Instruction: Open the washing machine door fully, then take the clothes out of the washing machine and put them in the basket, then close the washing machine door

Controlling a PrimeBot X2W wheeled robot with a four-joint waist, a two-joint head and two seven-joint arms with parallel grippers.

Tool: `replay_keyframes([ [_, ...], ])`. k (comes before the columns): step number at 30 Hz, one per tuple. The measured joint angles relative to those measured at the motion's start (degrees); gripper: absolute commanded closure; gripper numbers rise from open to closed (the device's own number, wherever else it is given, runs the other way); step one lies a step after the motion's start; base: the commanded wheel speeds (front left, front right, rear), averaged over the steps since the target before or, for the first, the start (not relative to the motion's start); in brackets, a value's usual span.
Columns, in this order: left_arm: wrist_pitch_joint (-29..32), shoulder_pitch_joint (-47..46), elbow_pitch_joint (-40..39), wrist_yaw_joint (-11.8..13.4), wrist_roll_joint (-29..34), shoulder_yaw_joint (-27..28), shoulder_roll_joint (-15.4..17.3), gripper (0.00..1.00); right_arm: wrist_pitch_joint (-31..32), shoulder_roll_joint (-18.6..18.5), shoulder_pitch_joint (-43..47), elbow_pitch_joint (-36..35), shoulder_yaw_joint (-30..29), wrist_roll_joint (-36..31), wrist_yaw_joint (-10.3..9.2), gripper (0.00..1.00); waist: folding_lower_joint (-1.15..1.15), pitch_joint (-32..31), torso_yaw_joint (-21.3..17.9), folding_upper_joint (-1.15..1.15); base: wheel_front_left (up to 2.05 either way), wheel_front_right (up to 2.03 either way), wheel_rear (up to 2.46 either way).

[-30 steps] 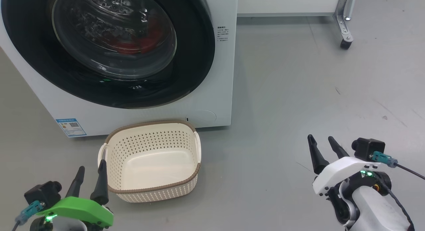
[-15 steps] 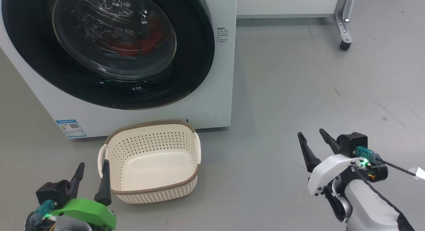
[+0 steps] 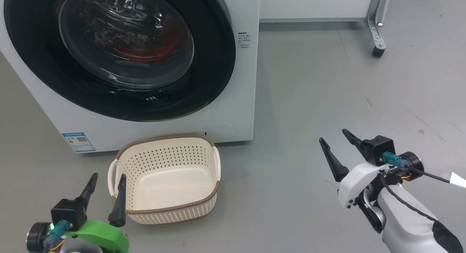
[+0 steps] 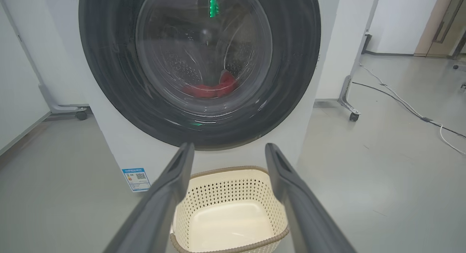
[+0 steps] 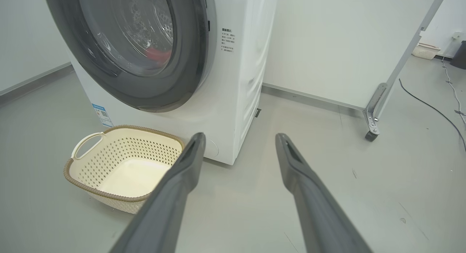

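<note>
washing machine door [image 3: 125,38] shut flush on washing machine [image 3: 244,100] | clothes [image 3: 153,51] red, behind door glass in drum | basket [image 3: 171,213] on floor just before machine's base | left end effector [image 3: 109,175] spread, gripping nothing, by basket's left handle | right end effector [image 3: 332,135] spread, gripping nothing, above floor well right of basket

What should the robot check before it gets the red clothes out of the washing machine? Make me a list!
1. Door open: not ok, it is shut on the machine.
2. Clothes inside: ok, red, seen through the door.
3. Basket ready: ok, empty, on the floor in front of the machine.
4. Left gripper free: ok, open, holding nothing.
5. Right gripper free: ok, open, holding nothing.
</note>
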Motion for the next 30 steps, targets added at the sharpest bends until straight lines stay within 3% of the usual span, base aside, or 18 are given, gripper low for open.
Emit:
replay_keyframes([
  [11,-0.1,0.0,-0.3,0.5,0.6,4.0,-1.5,0.0,-0.1,0.1,-0.5,-1.3,-4.7,0.3,-3.02,0.0,0.0,0.1,0.1,0.0,0.0,0.0,0.0],
  [23,-0.1,0.0,-0.7,0.5,1.1,6.5,-2.5,0.0,-0.1,1.0,-0.3,-3.2,-7.0,0.5,-3.6,0.0,0.0,0.7,0.1,0.0,0.0,0.0,0.0],
  [24,-0.1,0.0,-0.7,0.5,1.5,6.6,-2.6,0.0,-0.1,1.2,-0.3,-3.7,-7.3,0.5,-3.59,0.11,0.0,0.8,0.1,0.0,0.0,0.0,0.0],
  [25,-0.1,0.0,-0.7,0.5,1.6,6.7,-2.6,0.0,-0.1,1.2,-0.3,-4.0,-7.5,0.5,-3.58,0.32,0.0,0.8,0.1,0.0,0.0,0.0,0.0],
  [26,-0.1,0.0,-0.7,0.4,1.7,6.7,-2.7,0.0,-0.1,1.3,-0.3,-4.3,-8.0,0.5,-3.52,0.6,0.0,0.9,0.2,0.0,0.0,0.0,0.0],
  [27,-0.1,0.0,-0.7,0.4,2.1,6.7,-2.7,0.0,-0.2,1.3,-0.3,-4.6,-8.3,0.5,-3.5,0.67,0.0,1.0,0.2,0.0,0.0,0.0,0.0],
  [28,-0.1,0.0,-0.7,0.4,2.6,6.7,-2.8,0.0,-0.3,1.3,-0.3,-4.8,-8.6,0.6,-3.45,1.0,0.0,1.1,0.2,0.0,0.0,0.0,0.0],
  [30,-0.1,0.0,-0.8,0.1,2.8,6.7,-2.8,0.0,-0.4,1.3,-0.3,-5.5,-9.2,0.6,-3.44,1.0,0.0,1.4,0.3,0.0,0.0,0.0,0.0],
])
